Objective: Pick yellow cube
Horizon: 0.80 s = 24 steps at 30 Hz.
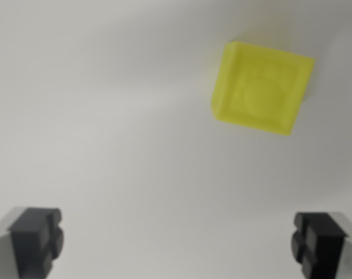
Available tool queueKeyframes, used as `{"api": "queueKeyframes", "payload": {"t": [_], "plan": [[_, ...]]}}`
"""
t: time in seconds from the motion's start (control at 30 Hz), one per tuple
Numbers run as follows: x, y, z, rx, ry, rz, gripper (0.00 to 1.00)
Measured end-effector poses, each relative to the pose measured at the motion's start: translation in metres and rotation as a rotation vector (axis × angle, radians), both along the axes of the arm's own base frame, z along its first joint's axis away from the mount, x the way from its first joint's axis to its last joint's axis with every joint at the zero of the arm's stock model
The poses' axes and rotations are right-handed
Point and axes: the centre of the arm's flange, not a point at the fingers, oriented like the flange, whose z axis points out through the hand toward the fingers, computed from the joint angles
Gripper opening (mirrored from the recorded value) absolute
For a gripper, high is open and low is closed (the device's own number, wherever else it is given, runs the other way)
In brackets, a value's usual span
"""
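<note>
A yellow cube (262, 88) lies on a plain white surface in the upper right of the wrist view, slightly blurred, with a round embossed mark on its top face. My gripper (177, 244) is open, its two black fingertips (37, 238) standing wide apart at the bottom corners. Nothing is between them. The cube sits well above the fingertips and toward the wrist view's right, apart from both.
A white surface (106, 116) fills the rest of the view. No other objects or edges show.
</note>
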Motion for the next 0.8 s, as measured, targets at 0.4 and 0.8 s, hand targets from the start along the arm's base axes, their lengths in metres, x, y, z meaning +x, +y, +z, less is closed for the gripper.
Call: {"api": "queueKeyframes", "payload": {"t": [0.4, 0.8], "plan": [[0.003, -0.018, -0.030, -0.002, 0.004, -0.065, 1.00], [0.006, -0.036, -0.060, -0.004, 0.008, -0.130, 1.00]]}}
